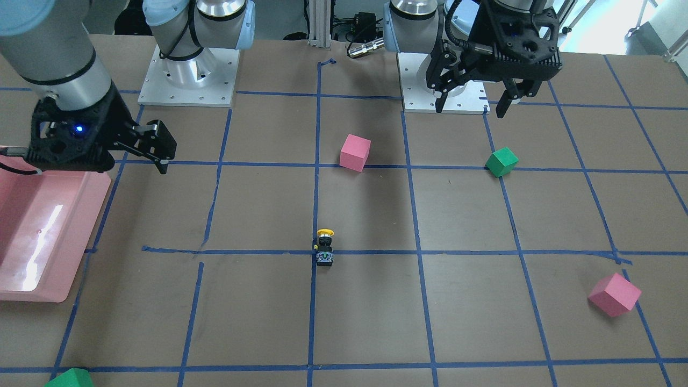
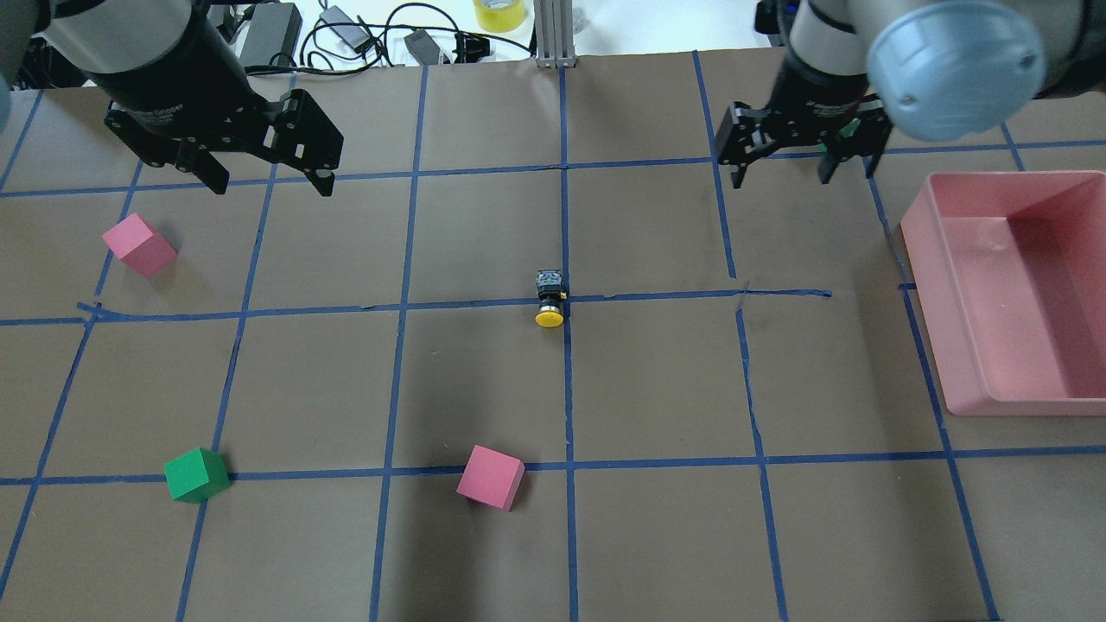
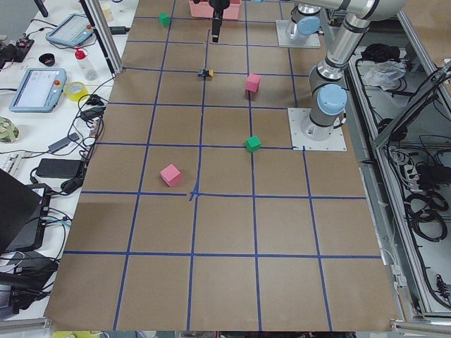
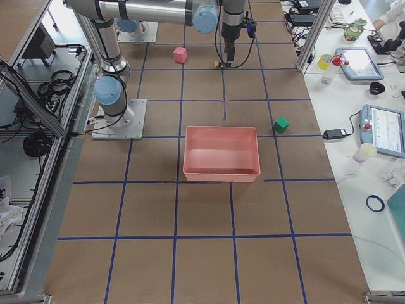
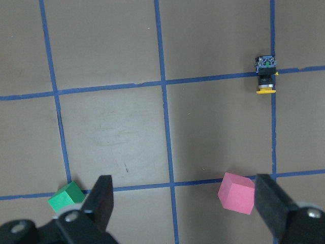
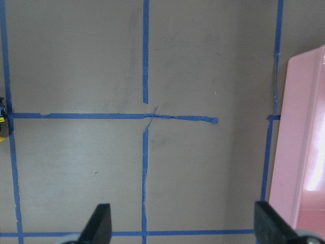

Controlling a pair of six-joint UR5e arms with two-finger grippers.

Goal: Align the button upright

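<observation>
Lying on its side at a crossing of blue tape lines (image 2: pixel 467 304), the button (image 2: pixel 549 300) points its yellow cap toward the robot. The 2 pincers, left gripper (image 2: pixel 271 184) and right gripper (image 2: pixel 782 179), hover well apart from it, spread wide and holding nothing.

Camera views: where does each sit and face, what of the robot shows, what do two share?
Front-facing: across the table, facing robot; left gripper on its right.
Overhead: behind the robot, looking forward and down; right gripper on its right.
Exterior left: table's left end; left arm near.
Exterior right: opposite end; right arm near.
Left wrist: looks down past left fingers at the button.
Right wrist: looks down past right fingers at pink bin's edge.
Shared: front-facing and overhead show the button, mirrored.
</observation>
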